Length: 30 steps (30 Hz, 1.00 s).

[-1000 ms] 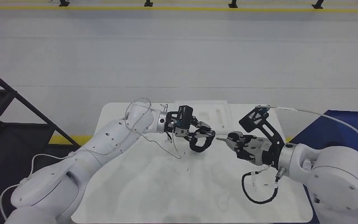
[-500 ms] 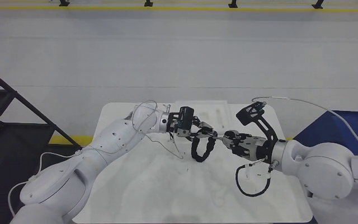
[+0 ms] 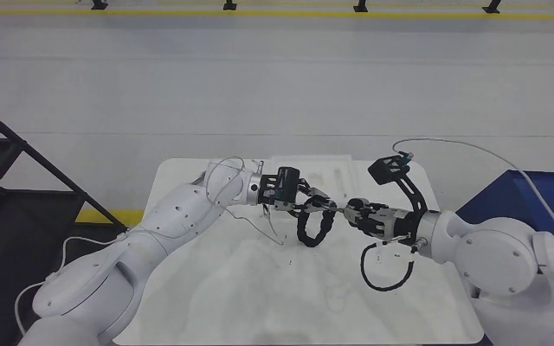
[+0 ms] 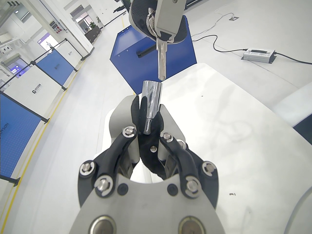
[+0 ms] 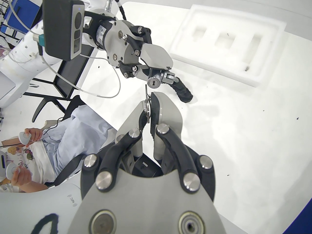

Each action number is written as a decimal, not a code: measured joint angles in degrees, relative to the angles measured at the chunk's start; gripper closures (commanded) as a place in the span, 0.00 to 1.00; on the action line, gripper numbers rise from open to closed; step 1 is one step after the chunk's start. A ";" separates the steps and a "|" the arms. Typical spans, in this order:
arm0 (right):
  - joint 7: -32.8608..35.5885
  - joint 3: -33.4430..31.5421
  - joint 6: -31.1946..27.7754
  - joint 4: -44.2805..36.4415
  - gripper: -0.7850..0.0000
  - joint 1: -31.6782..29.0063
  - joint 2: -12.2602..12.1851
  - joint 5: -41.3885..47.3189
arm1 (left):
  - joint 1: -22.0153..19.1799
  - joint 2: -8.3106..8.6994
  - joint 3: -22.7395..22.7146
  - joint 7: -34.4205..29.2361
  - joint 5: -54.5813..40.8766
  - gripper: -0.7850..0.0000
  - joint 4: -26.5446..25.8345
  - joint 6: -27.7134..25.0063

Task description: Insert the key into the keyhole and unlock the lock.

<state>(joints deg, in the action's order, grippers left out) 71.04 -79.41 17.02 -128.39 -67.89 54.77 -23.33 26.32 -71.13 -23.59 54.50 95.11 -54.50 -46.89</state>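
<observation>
Lock is up in the air over the middle of the counter, not resting on it. The left jaws are clamped tight round its chrome barrel and the black end behind it.

Biggest change: the two arms have closed up. A sec ago there's a clear gap btwn them. Now the right arm is swung in toward the left arm, which is stretched out a bit to meet it, so the wrists sit nearly nose to nose.

Next down, the lock's cable hangs lower and longer under the barrel than a sec ago.

Then the key: right jaws are pinched on its head, blade sticking out free. 1 s back the tip is well short of the barrel. Now it's just beside the open end, prob not touching yet. From the left wrist cam it sits toward one edge of the end face, not dead centre.

Smallest bit: the keyhole faces the right wrist cam, w/ the blade edge-on just beside it. IMO approach is done and insertion isn't. It needs a small sideways nudge before pushing in, else the tip jams on the rim.
</observation>
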 measured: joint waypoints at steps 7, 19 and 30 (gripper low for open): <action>-0.81 0.08 1.00 0.39 1.00 -0.09 -0.15 -0.02 | 0.61 0.03 -0.96 -0.12 0.31 1.00 0.24 -0.39; -2.61 0.34 1.80 1.01 1.00 -0.39 -0.33 0.29 | 1.06 -0.18 -1.96 -1.16 0.87 1.00 0.13 -2.29; -2.40 1.08 2.34 1.74 1.00 0.09 -0.53 0.27 | 1.40 -0.49 -2.85 -1.82 1.19 1.00 0.31 -2.38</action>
<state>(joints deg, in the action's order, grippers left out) 68.64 -78.33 19.36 -126.65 -67.80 54.24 -23.07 27.71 -71.62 -26.44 52.68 96.30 -54.18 -49.27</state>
